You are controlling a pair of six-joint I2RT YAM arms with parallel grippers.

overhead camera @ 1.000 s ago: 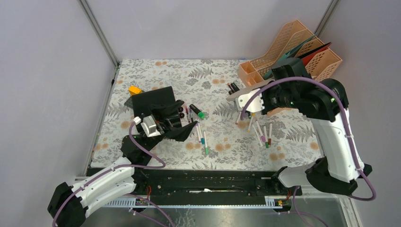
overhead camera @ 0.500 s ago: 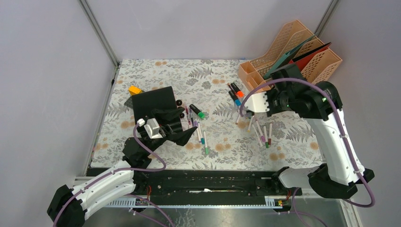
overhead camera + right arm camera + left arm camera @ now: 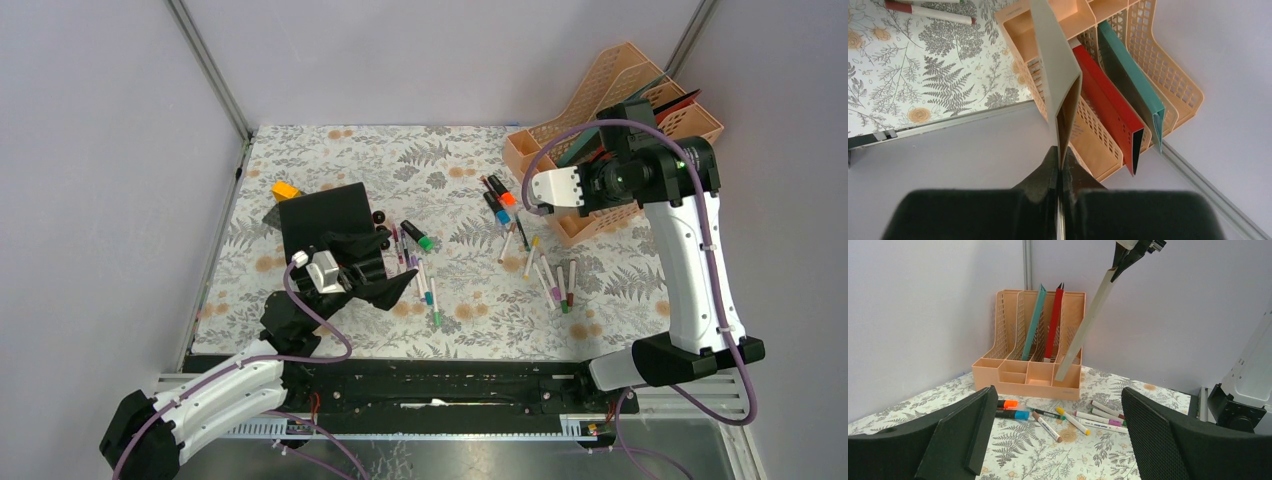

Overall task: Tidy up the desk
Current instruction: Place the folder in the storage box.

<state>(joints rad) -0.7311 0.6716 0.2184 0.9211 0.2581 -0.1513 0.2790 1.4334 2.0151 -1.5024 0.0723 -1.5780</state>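
- the right gripper (image 3: 1060, 160) is pinching shut on the top end of a beige folder (image 3: 1055, 65). the folder is hanging from it, tilted, with its long axis pointing down to the peach file holder (image 3: 1028, 375).
- the lower end of the folder is arriving at the front of the holder, in line with the slot just beside the red folder (image 3: 1108, 80). i cannot tell if it is touching the holder.
- the right arm is the nearer one to the holder, so i am judging that the next move is lowering the folder along its own axis into this slot.
- the left gripper (image 3: 385, 268) is standing wide and holding nothing, hovering near a black notebook (image 3: 320, 210).
- the counter (image 3: 450, 160) is lying under both arms. it is showing a pale cloth with grey ferns and small orange flowers, and loose markers (image 3: 550, 275) are lying on it near the holder.
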